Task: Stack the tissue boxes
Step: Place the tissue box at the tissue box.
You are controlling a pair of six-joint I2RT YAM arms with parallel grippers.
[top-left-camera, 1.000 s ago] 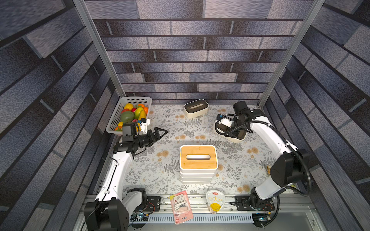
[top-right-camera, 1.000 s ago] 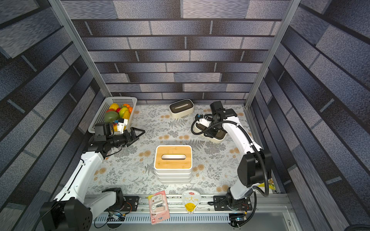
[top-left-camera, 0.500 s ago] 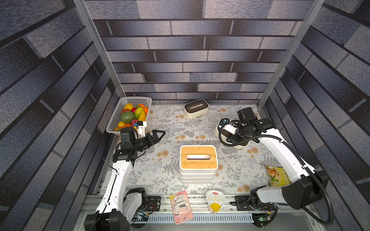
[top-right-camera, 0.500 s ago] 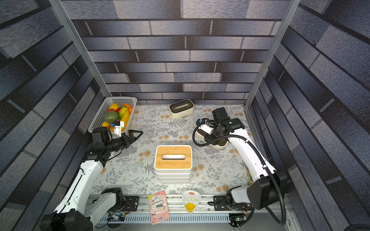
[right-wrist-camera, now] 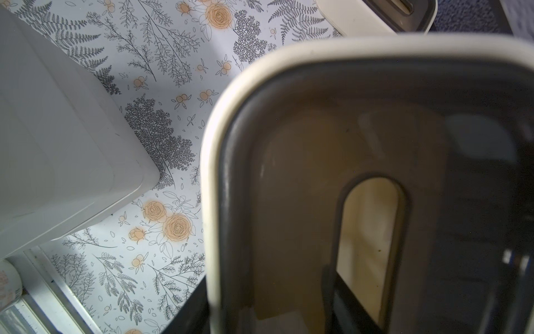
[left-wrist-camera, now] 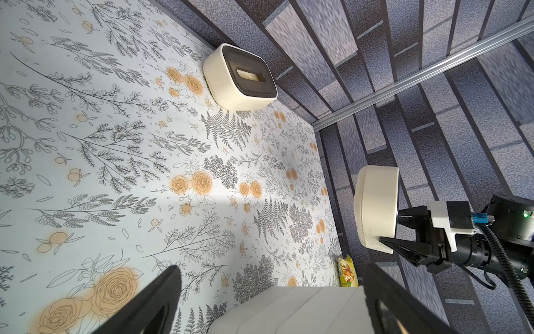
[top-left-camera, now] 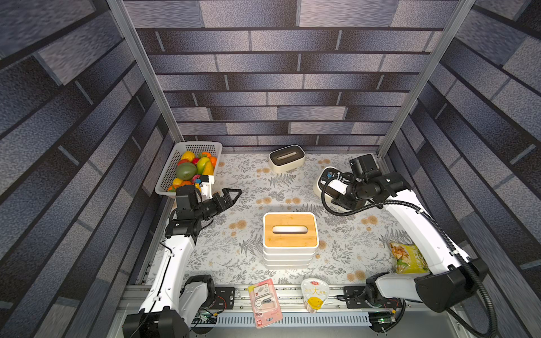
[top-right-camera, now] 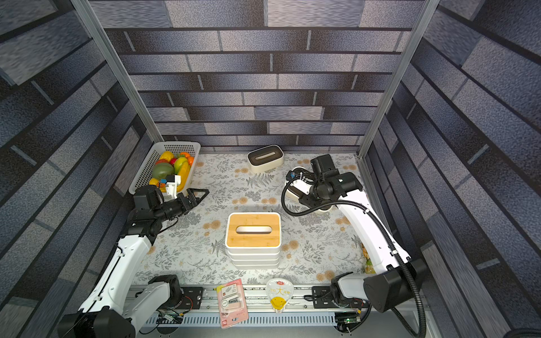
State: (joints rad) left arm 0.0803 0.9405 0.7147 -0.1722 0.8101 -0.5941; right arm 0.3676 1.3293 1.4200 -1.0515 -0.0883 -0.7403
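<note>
Right gripper (left-wrist-camera: 393, 228) pinches a box (left-wrist-camera: 375, 208) by its lid (right-wrist-camera: 289, 173); left gripper (top-left-camera: 235, 195) gapes empty. So off-centre a hold may let the box swing, landing crooked on the stack (top-left-camera: 289, 234).

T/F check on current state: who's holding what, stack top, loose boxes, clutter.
1. The right end effector is shut on a rounded dark-lidded box. True.
2. The left end effector grips a box. False: it is open and empty.
3. The centre stack is topped by a grey lid. False: its top lid is light wood.
4. A second rounded dark-lidded box stands at the far end of the table. True.
5. The snack bag lies in the fruit basket. False: the snack bag lies on the table beside the right arm; the fruit basket holds fruit.
</note>
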